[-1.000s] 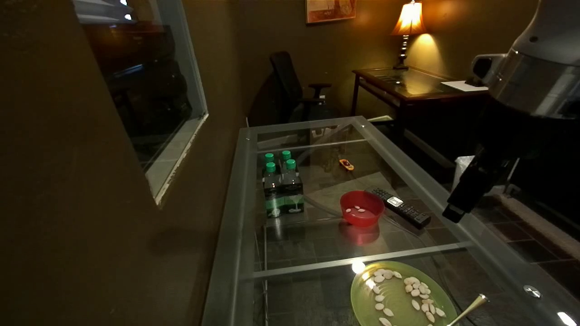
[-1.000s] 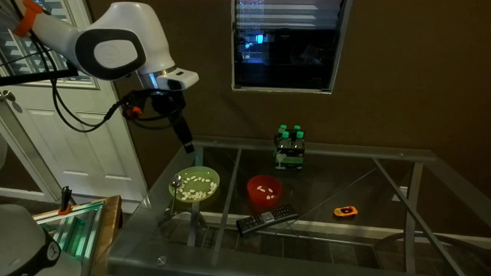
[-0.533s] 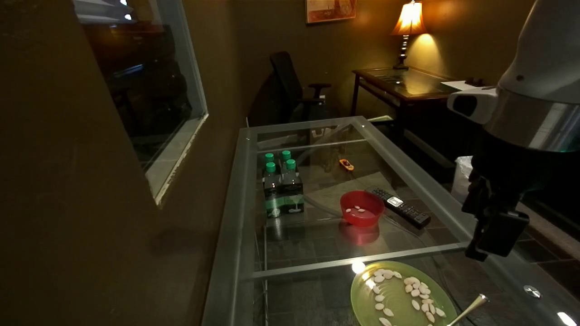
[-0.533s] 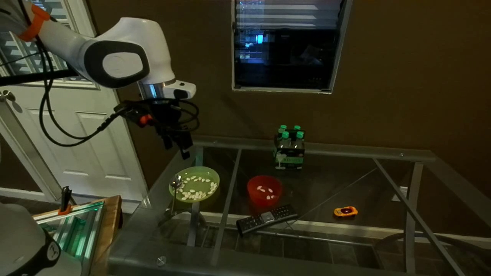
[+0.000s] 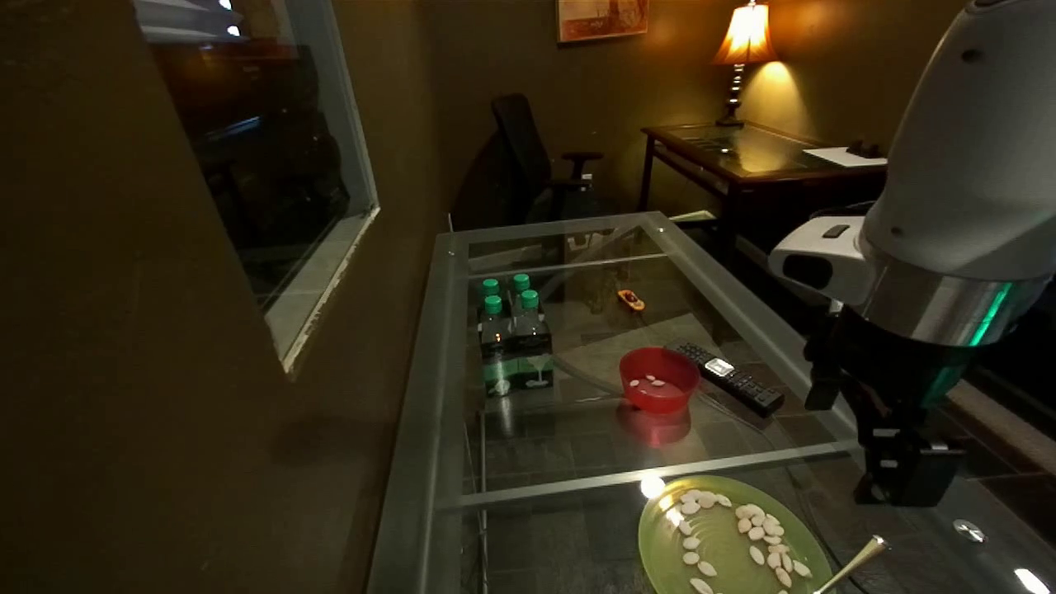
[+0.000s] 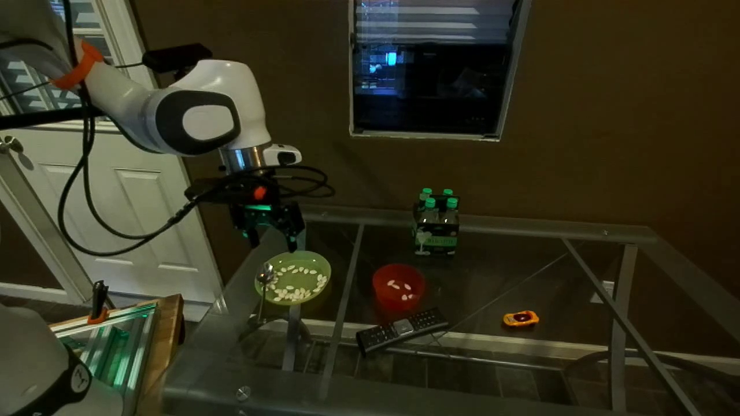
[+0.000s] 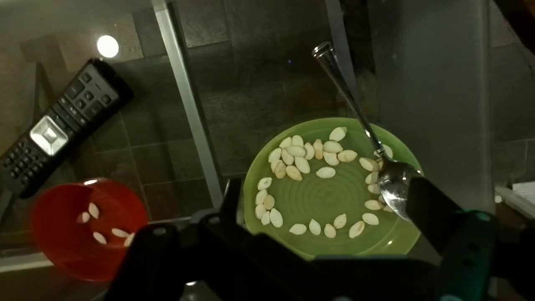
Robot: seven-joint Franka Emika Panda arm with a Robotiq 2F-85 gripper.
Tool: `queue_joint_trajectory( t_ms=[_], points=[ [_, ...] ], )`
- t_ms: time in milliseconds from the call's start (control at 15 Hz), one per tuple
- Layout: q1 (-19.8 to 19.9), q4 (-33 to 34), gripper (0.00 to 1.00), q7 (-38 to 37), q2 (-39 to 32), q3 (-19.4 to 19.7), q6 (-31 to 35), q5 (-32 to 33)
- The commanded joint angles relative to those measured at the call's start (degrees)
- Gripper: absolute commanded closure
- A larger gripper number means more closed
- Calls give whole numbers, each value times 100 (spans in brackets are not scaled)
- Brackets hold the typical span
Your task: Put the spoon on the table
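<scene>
The spoon is silver. It leans on the green plate (image 7: 324, 196) with its bowl (image 7: 395, 184) inside the rim and its handle (image 7: 345, 90) sticking out past the edge. It also shows in both exterior views, on the plate's left side (image 6: 265, 277) and as a handle at the lower edge (image 5: 858, 563). The plate stands on the glass table (image 6: 324, 370), whose pale frame (image 5: 569, 485) shows too. My gripper (image 6: 273, 242) is open and empty above the plate. In the wrist view my fingers (image 7: 326, 188) are wide apart; one hides part of the spoon's bowl.
Pale seeds lie on the plate. A red bowl (image 6: 399, 292) with a few seeds, a black remote (image 6: 402, 329), a pack of green-capped bottles (image 6: 436, 231) and a yellow toy car (image 6: 520, 319) stand on the table. A wall with a window (image 6: 430, 86) runs along one side.
The arm has moved down over the plate. The gripper has turned from tilted to pointing down, and its fingers now show apart. The spoon and plate have not moved.
</scene>
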State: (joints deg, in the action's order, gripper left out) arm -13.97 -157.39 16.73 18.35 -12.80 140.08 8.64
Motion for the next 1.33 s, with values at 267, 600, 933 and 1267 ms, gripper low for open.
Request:
queue_joint_trajectory(
  t_ms=[267, 600, 933, 1267],
  points=[
    [-115, 7, 0, 206, -542, 43, 1072, 244],
    [-115, 14, 0, 223, -563, 43, 1085, 250],
    [-115, 14, 0, 227, -563, 43, 1086, 251],
    [-117, 25, 0, 195, -614, 2, 1057, 310]
  ],
)
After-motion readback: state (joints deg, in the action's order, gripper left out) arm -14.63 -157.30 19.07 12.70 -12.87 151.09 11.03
